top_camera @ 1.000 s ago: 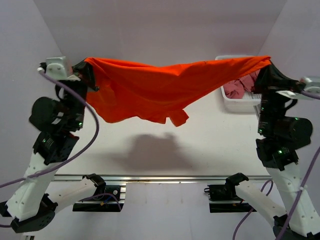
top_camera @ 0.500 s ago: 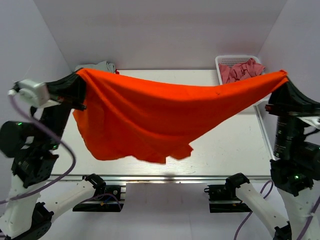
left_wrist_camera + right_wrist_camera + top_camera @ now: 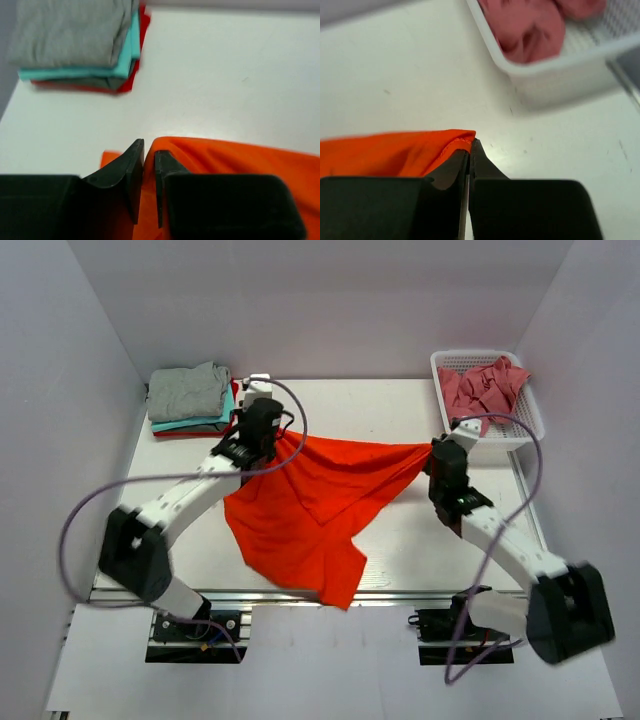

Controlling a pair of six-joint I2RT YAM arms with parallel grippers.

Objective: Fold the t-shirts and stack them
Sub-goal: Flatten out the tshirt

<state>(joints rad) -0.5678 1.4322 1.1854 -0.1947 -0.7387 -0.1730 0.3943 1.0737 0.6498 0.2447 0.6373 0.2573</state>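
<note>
The right hand is pinched shut on cloth and the left is starting to open: the left hand (image 3: pixel 268 443) and the right hand (image 3: pixel 436 452) are each at an end of one edge of the orange-red t-shirt (image 3: pixel 300 510), and that edge runs fairly taut between them. They are still well above the white counter (image 3: pixel 400 560).

Behind that held edge, toward the arm bases, the rest of the shirt lies draped on the counter. It looks uneven, with a diagonal crease and one tail reaching the near rim. In the left wrist view the fingers (image 3: pixel 135 165) show only a slit between them, with orange fabric bunched at their tips. In the right wrist view the jaws meet on a hemmed corner.

Ahead of the left hand and off to its left sits the folded stack (image 3: pixel 190 400), grey over teal over red. Ahead of the right hand, to its right, stands the white mesh basket (image 3: pixel 555 82) holding crumpled pink shirts (image 3: pixel 485 380).

I'd say this is the spreading step, with no fold made yet. The next move probably calls for settling the held edge down, letting go, and flattening the rumpled body before folding. If the hands release unevenly, the cloth could bunch up.
</note>
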